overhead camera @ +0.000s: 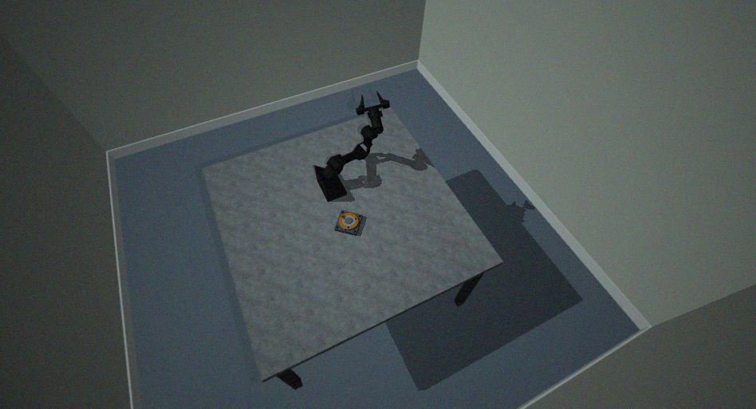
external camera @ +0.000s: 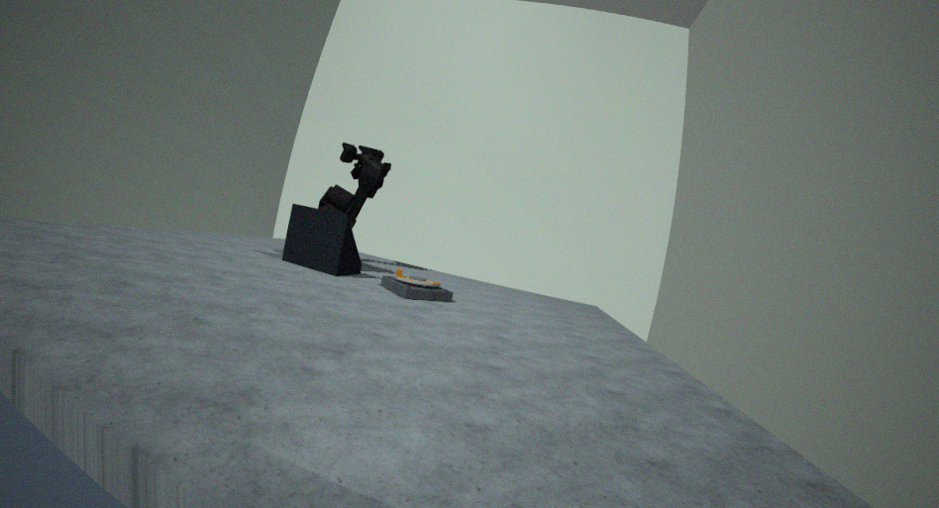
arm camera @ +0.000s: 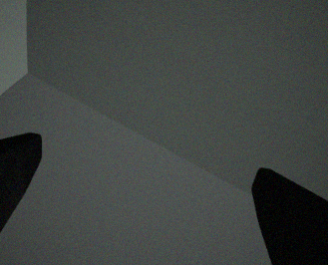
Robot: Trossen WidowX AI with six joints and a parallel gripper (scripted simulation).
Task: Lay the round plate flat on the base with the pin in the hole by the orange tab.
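Gripper (overhead camera: 372, 104) spread wide and holding nothing, raised high and aimed away from the work, toward the far wall. Seen from the wrist view as two dark fingers at the edges of the picture, well apart, with only wall and ceiling between them.

Taking the arm's pedestal (overhead camera: 330, 182) as landmark and moving left to right in the top view: pedestal first, then, just to its right and nearer the camera, the square grey base (overhead camera: 349, 223) resting on the table (overhead camera: 296, 300). On that base, the round plate (overhead camera: 348, 222), orange ring around a pale centre. Post, pin and hole too small to make out here. In the exterior view, plate (external camera: 417, 280) sitting on base (external camera: 416, 288) just to the right of the pedestal (external camera: 320, 241), with an orange nub standing up at its left end, probably the tab (external camera: 398, 273); tilt not clearly readable.

Key relation, as a judgement: plate lies on the opposite side of the pedestal from where the gripper points, and far below it. Calls for swinging the arm right around and down before any contact. No long axis to align on a round plate; only the tab's bearing matters for turning the hole over the pin. Task apparently not begun.
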